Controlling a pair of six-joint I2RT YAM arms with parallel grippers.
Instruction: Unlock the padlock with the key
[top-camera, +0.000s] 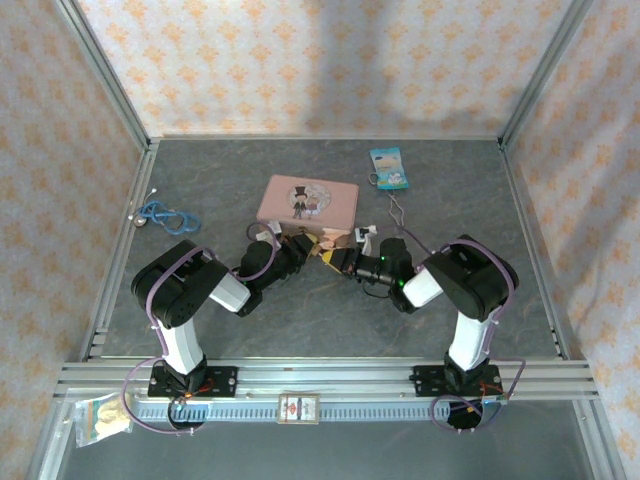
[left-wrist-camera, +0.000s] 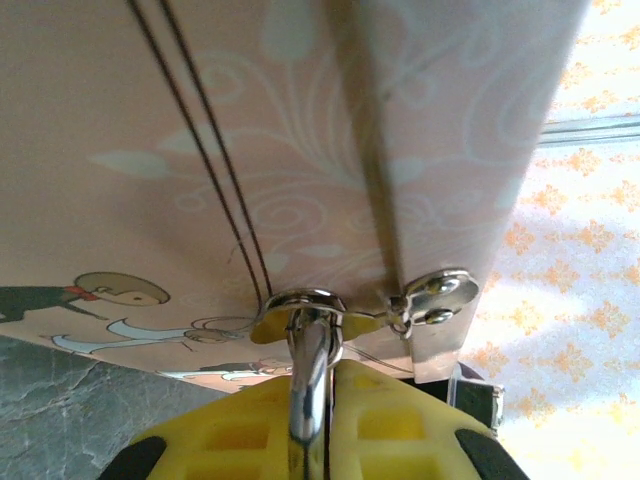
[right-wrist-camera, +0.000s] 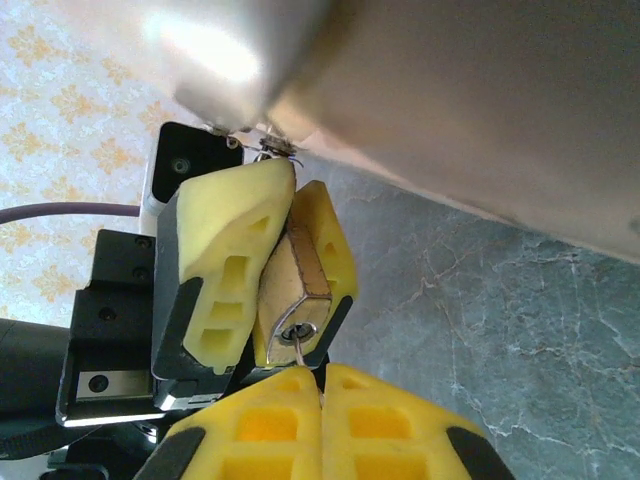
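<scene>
Left fingers (right-wrist-camera: 225, 250) clamped on padlock (right-wrist-camera: 293, 285), at near edge of pink tin (top-camera: 305, 200), mid tabletop (top-camera: 330, 330). Shackle (left-wrist-camera: 308, 380) up by tin's hasp (left-wrist-camera: 432, 298). Right fingers (right-wrist-camera: 260, 430) pressed together on key (right-wrist-camera: 300, 347), tip in keyhole.

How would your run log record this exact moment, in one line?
left hand: shut on padlock | right hand: shut on key | key: tip in keyhole | shackle: through clasp of pink tin
</scene>
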